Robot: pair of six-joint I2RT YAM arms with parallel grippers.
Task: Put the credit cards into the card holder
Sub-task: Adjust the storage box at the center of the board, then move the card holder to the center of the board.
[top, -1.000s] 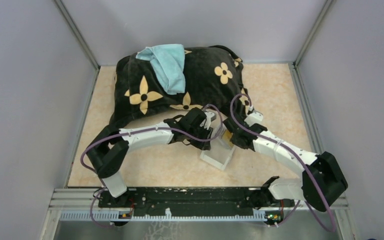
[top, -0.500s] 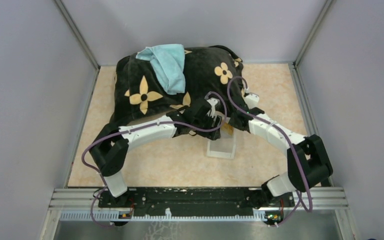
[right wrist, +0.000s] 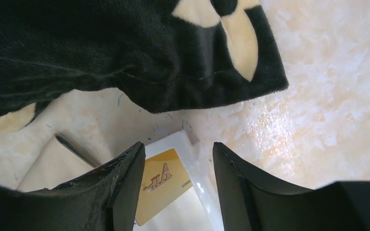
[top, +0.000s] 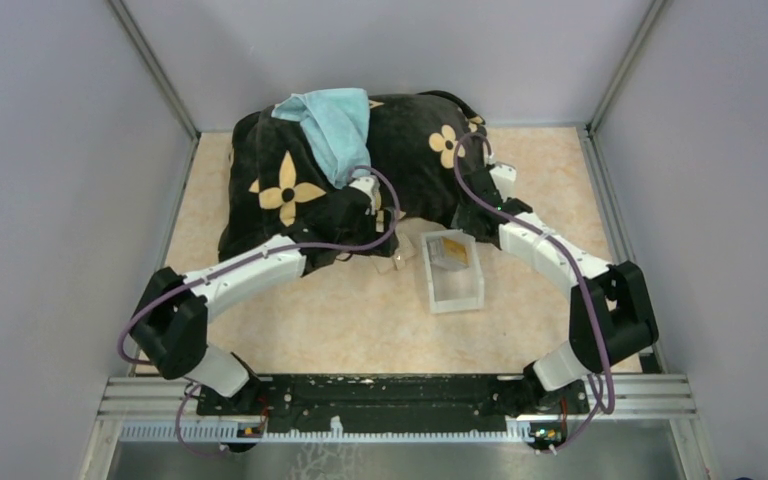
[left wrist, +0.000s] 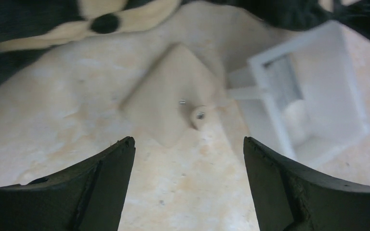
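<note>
From the top, the gold credit card [top: 452, 252] lies in the white tray [top: 457, 298], at its 12 o'clock end.

Left wrist: the left gripper [left wrist: 187, 142] is wide open and empty. The tan card holder [left wrist: 173, 96] lies at 12 o'clock, and its snap tab [left wrist: 200, 115] points to 4 o'clock.

Right wrist: the right gripper [right wrist: 178, 144] is open and empty. The card's long side runs from 7 to 1 o'clock. It lies flat, so I think it may slip. The gripper may also snag the black flower blanket [right wrist: 125, 57].

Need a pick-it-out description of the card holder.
Find the black flowered blanket at the back of the table; a white tray sits off its near edge. The card holder lies beside the tray on the left arm's side: tan, folded, with a snap tab, nearly table-coloured, unlike the white walled tray.
</note>
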